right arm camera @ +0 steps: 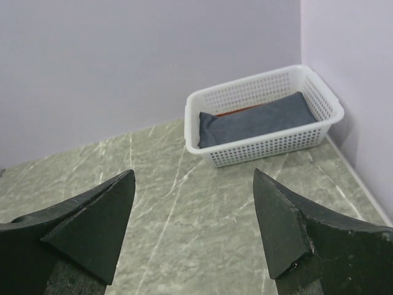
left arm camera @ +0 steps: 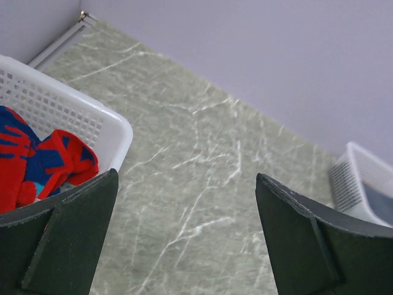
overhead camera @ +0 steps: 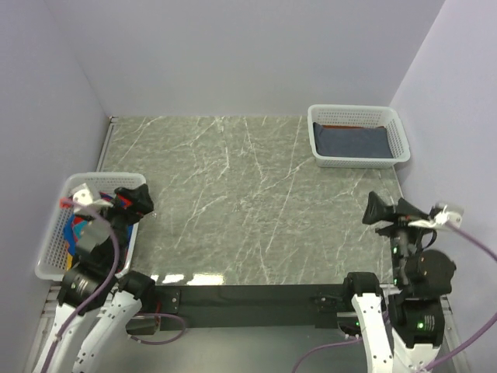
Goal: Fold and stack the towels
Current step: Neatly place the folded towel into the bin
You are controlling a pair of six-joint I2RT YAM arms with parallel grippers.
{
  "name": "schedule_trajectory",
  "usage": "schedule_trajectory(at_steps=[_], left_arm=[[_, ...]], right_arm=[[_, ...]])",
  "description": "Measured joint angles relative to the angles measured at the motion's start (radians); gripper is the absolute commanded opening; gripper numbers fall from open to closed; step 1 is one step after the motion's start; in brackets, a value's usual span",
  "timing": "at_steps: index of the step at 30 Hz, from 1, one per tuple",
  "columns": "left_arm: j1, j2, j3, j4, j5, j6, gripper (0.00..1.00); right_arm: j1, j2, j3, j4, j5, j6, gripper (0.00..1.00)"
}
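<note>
L gripper (overhead camera: 133, 200): jaws wide apart, nothing between; hangs at the right rim of the near-left basket (overhead camera: 48, 249).
R gripper (overhead camera: 377, 210): jaws apart, empty; above table (overhead camera: 233, 194), near its right edge.
Patterned towel (left arm camera: 46, 161): red/blue, bunched inside near-left basket.
Slate-blue towel (right arm camera: 258, 120): folded flat in far-right basket (right arm camera: 264, 147); rust-brown strip (right arm camera: 236, 112) shows along its far edge.

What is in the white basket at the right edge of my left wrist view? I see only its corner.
Observer: A folded dark slate-blue towel lies flat in that far basket.
Operator: Anything under it?
Observer: A thin rust-brown edge shows at its back; how much cloth, I cannot tell.
Operator: Is the other tool holding something?
Observer: No. The right tool is open and empty above the table.
</note>
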Motion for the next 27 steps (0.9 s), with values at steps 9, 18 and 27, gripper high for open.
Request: schedule_trajectory(at_steps=[9,18,27], left_arm=[[0.0,-0.18,-0.036,-0.043,-0.016,-0.037,0.99],[0.013,-0.276,-0.094,-0.019,-0.011,-0.034,0.99],[0.024,-0.297,-0.1,0.011,0.004,-0.023,0.99]], right_arm=[[0.063,-0.193,-0.213,-0.006,0.032,-0.037,0.84],[0.065,-0.21,-0.291,0.033,0.014,-0.04,0.85],[0.065,-0.21,-0.291,0.055,0.003,-0.04,0.85]])
